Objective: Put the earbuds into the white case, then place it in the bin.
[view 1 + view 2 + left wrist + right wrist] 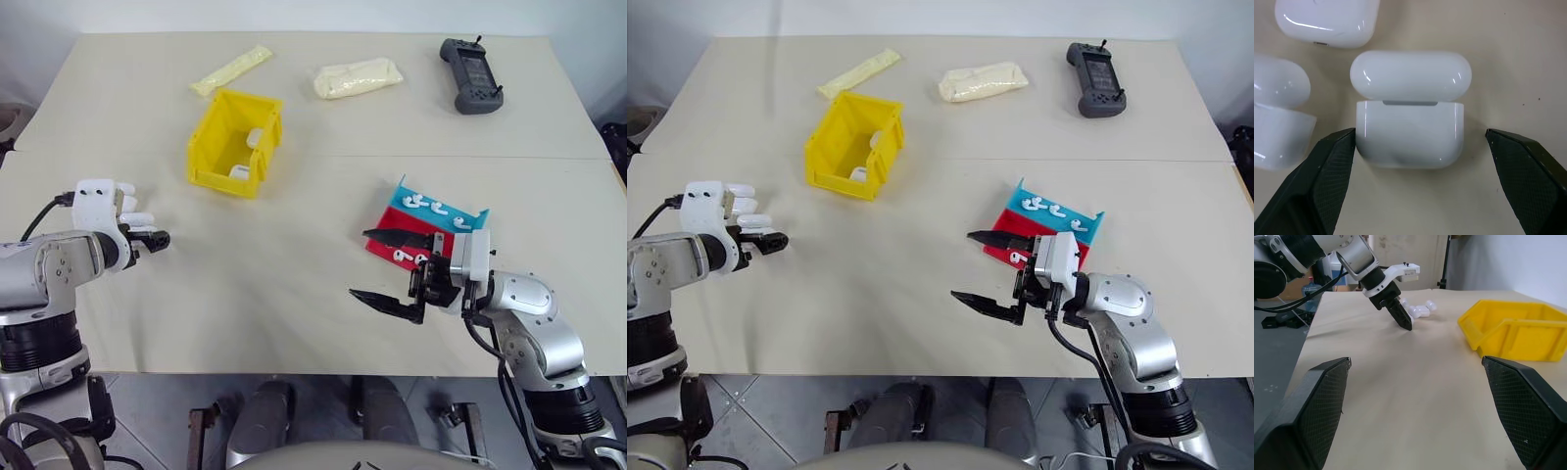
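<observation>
Your left gripper (1415, 147) sits at the left edge of the head view with its jaws spread wide and nothing in them. In its wrist view the open-lidded case (1409, 129) lies squarely between the two fingers, one finger (1332, 161) almost touching the case's side, the other well clear. Two more cases crowd in just beside it toward the upper left of that view, so come straight down and close only on the body below the hinge; catch the lid and it will likely snap shut or the glossy shell will squirt out. Centre the case before you squeeze, since the near finger would otherwise push it sideways away from its neighbours.

Your right gripper (392, 266) hovers at lower right of centre, jaws wide apart and empty, just beside the tray (470, 217) where the earbuds (423, 204) lie in a row. Leave it there until the case is lifted and steady.

The bin (217, 129) stands at upper centre-left, with small white things already inside; it comes last.
</observation>
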### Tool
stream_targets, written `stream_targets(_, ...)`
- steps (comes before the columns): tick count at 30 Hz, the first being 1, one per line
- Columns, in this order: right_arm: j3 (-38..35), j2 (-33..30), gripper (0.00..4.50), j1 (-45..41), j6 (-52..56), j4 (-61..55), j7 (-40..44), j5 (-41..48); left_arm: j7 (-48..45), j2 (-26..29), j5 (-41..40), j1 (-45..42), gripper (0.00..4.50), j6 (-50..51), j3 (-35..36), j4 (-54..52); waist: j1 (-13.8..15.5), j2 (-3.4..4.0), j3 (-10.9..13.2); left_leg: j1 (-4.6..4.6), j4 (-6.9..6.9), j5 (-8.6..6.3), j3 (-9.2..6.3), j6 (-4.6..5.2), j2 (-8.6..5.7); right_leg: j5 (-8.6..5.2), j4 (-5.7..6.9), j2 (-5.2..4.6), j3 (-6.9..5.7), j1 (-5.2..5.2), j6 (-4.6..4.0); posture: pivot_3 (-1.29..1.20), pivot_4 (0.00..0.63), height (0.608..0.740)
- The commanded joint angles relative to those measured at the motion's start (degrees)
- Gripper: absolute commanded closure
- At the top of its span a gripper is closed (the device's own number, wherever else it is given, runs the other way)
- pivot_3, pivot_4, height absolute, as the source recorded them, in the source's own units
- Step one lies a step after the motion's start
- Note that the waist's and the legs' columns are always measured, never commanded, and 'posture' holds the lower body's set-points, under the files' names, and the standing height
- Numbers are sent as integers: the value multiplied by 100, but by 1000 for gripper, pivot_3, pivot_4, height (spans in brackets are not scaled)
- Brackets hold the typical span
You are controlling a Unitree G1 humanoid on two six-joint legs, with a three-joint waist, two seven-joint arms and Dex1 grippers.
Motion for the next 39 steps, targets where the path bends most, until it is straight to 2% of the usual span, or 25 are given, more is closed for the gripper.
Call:
stream_targets(1, -38, 47, 0, 33, -133, -192, -57, -11, -119, 142, 144, -60, 51, -77, -67, 159, 2, 0, 0, 0, 0, 0, 0, 0, 0, 0, 0, 0, 0, 0, 0, 0, 150, 740)
stream_targets(2, -36, 48, 0, 49, -142, -200, -67, -19, -144, 157, 159, -57, 51, -60, -81, 180, 2, 0, 0, 0, 0, 0, 0, 0, 0, 0, 0, 0, 0, 0, 0, 0, 150, 740)
stream_targets(5, -50, 49, 0, 82, -167, -204, -96, -44, -178, 146, 183, -4, 595, 38, -64, 152, -1, 0, 0, 0, 0, 0, 0, 0, 0, 0, 0, 0, 0, 0, 0, 0, 150, 740)
stream_targets(9, -47, 48, 0, 72, -202, -165, -106, -59, -228, 107, 170, 101, 1700, 170, -7, 1, -32, 0, 0, 2, 0, 0, 0, 0, 2, 0, 1, 2, 0, 0, 0, 0, 150, 740)
stream_targets(12, -36, 42, 0, 54, -226, -124, -99, -67, -306, 84, 152, 211, 1715, 210, 92, -149, -57, 0, 0, 2, 0, 0, 0, -1, 4, -1, 3, 3, 0, -1, -2, 0, 150, 740)
stream_targets(15, -79, 3, 0, 35, -225, -65, -72, -70, -712, -156, -162, 542, 1715, -601, 629, -761, -68, 0, 0, 2, -2, 0, 0, -1, 4, -1, 3, 2, 2, -3, -2, 0, 150, 740)
stream_targets(18, -183, -106, 0, 39, -166, -12, -69, -76, -2385, -252, -817, 1731, 1715, -2455, 1043, -1885, -87, 0, 0, -5, -2, -1, 0, -2, 8, -1, -3, 1, 1, -6, -3, 0, 150, 740)
stream_targets(21, -306, -227, 0, 47, -113, 32, -40, -39, -3714, -531, -1182, 2557, 1715, -4237, 1148, -2439, -64, 0, 0, -7, -2, -5, 1, -5, 13, -5, -22, -2, -2, -3, -9, 0, 150, 740)
stream_targets(23, -425, -417, 0, 158, -138, 14, 29, -90, -4258, -897, -1027, 2792, 1715, -5609, 877, -2287, 9, 8, -3, -3, 0, -5, -3, -5, 15, -5, -34, -4, -14, 12, -10, 0, 150, 740)
stream_targets(25, -650, -589, 0, 316, -131, -4, 14, -81, -4625, -1144, -981, 2694, 1715, -6329, 496, -1992, 88, 9, -4, 3, 1, -4, -3, -4, 14, -3, -74, -5, -22, 28, -7, 0, 150, 740)
stream_targets(28, -1010, -762, 0, 508, -94, -30, -132, -45, -5023, -1288, -896, 2397, 1715, -6808, -168, -1493, 112, 9, -4, 1, 4, -2, -4, 1, 7, -3, -69, -7, -27, 30, -5, 0, 150, 740)
stream_targets(32, -1840, -874, 0, 1275, -48, -443, -502, -37, -5528, -2126, -566, 1349, 1715, -7977, -1373, -289, 177, 9, -5, -3, 4, -1, -3, 11, -4, 2, -42, -8, -28, 29, 2, 0, 150, 740)
stream_targets(34, -2139, -884, 0, 1634, -66, -546, -590, -72, -5786, -2386, -600, 1097, 1715, -8361, -1602, 60, 170, 4, -7, -9, 6, -3, 0, 16, -29, 5, -50, -8, -29, 28, 8, 0, 150, 740)
stream_targets(39, -3461, -805, 0, 3055, -431, -300, -570, -297, -6398, -3143, -774, 558, 1715, -8786, -2332, 798, 150, 5, -8, -8, 3, -6, 19, 23, -31, 7, -58, -7, -29, 30, 13, 0, 150, 740)
